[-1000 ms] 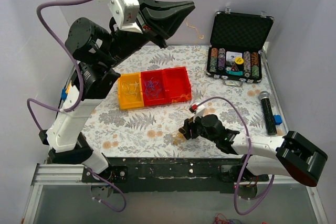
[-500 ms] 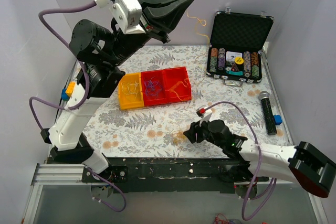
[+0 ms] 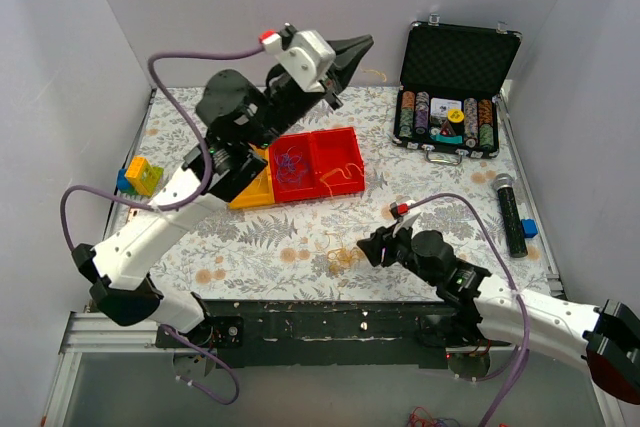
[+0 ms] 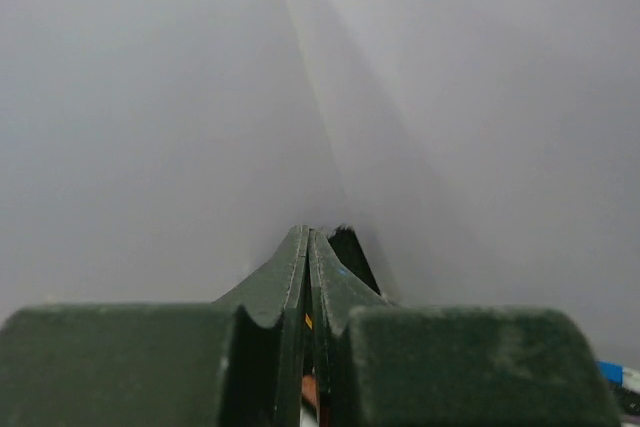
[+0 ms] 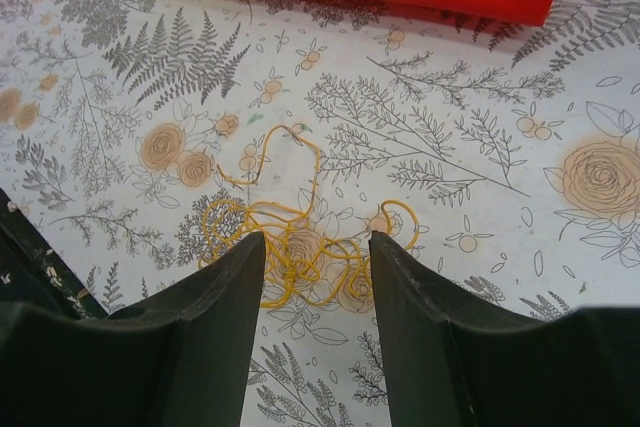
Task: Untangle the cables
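Observation:
A tangle of thin yellow cables [image 5: 300,247] lies on the flowered table cloth, also in the top view [image 3: 340,259]. My right gripper [image 5: 318,242] is open and low over it, one finger on each side; it also shows in the top view [image 3: 368,247]. My left gripper [image 3: 352,50] is shut and held high above the back of the table, with a thin yellow-orange cable [image 3: 374,73] hanging from its tip. In the left wrist view the gripper [image 4: 309,237] faces the bare wall, an orange speck between the jaws. Blue cables [image 3: 290,159] lie in the middle red bin.
A row of bins, one yellow [image 3: 250,193] and two red [image 3: 335,152], stands mid-table; the right one holds a yellow cable. An open poker chip case [image 3: 450,112] is at back right, a black microphone [image 3: 510,212] at right, and toy blocks [image 3: 140,175] at left.
My left arm has swung down and to the right, its gripper still shut, and now hides part of the yellow bin. My right gripper has shifted slightly right over the yellow tangle.

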